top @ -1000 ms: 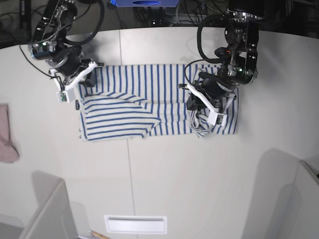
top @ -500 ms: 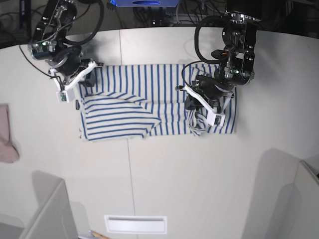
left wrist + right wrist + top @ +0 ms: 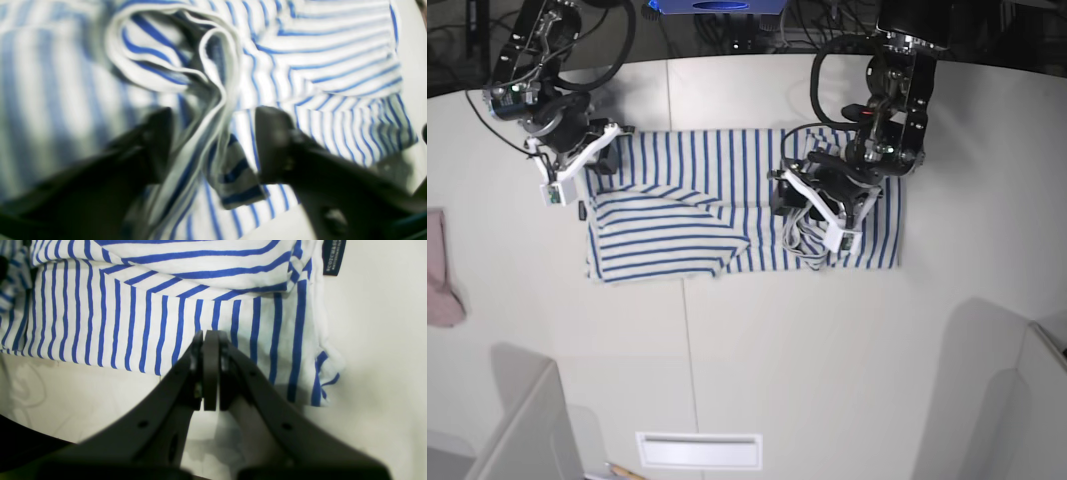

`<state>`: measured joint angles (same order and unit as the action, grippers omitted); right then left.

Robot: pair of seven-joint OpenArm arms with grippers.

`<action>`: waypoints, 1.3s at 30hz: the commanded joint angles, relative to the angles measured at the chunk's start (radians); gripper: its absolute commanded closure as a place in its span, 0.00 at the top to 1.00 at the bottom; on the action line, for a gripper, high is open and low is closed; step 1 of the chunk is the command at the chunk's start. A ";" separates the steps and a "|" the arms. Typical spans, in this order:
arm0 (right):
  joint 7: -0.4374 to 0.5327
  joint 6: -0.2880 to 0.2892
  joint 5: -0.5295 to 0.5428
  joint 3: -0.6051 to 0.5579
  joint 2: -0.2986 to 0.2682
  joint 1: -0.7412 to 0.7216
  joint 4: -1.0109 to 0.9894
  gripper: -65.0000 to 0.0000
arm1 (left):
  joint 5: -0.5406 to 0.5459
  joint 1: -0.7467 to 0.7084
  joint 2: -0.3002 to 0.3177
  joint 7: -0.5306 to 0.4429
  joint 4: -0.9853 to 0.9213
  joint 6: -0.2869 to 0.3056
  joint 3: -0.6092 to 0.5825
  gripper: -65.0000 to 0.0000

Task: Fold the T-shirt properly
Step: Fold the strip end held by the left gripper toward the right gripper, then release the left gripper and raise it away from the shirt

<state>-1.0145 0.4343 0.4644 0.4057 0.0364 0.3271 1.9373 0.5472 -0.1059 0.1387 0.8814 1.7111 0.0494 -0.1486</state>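
T-shirt point(image 3: 747, 165): across upper middle of base frame, flat on tabletop point(image 3: 757, 380); lower-left flap point(image 3: 662, 245) turned in, stripes there running crosswise; right end bunched
Left fingers point(image 3: 151, 143): released, spread either side of the bunched ridge point(image 3: 196, 140), no pinch visible
Right fingers point(image 3: 213, 373): clenched together, nothing between, over lower edge of fabric in right wrist view
Neck label point(image 3: 333, 256): dark, upper right of right wrist view, beside collar edge
Handling: light, soft, limp by the look; no stiffness to hold a crease, likely to slide or ruck if dragged; not fragile
Where to grip: probably outer edge or corner of the right-hand panel, few layers at once; bunched ridge a poor hold, risk of pulling several layers together
Progress: partly folded, still untidy; ridge probably to be opened and smoothed before next fold
Pink cloth point(image 3: 439, 270): left edge of base frame, well apart from the shirt
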 commanded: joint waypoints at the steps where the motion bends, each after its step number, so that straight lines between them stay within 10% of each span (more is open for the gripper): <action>1: 0.018 -0.001 0.014 0.002 -0.005 -0.007 0.015 0.00 | 0.014 0.019 -0.003 -0.017 0.002 0.005 -0.021 0.66; 15: 0.018 -0.001 0.014 0.002 -0.008 -0.018 0.015 0.00 | 0.014 0.030 -0.080 -0.018 0.054 0.004 -0.113 0.74; 21: 0.016 -0.001 0.018 0.003 -0.043 -0.079 0.014 0.00 | 0.014 -0.116 0.003 -0.018 0.198 0.002 0.218 0.00; 25: -0.071 0.001 0.018 0.003 -0.043 -0.158 0.000 0.00 | 0.014 -0.194 0.039 -0.018 0.214 0.010 0.452 0.00; 31: -0.157 0.002 0.018 0.005 -0.069 -0.305 -0.144 0.71 | 0.014 -0.306 0.108 -0.023 0.211 0.023 0.714 0.00; 39: -0.177 0.005 0.020 0.175 -0.128 -0.443 -0.396 0.69 | -0.068 -0.383 0.112 -0.023 0.208 0.237 0.975 0.00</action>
<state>-1.1961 0.4351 0.4679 0.5861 -0.0860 -0.0990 1.5288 0.4610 -0.4904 0.2382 0.8806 1.9030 0.2897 0.8234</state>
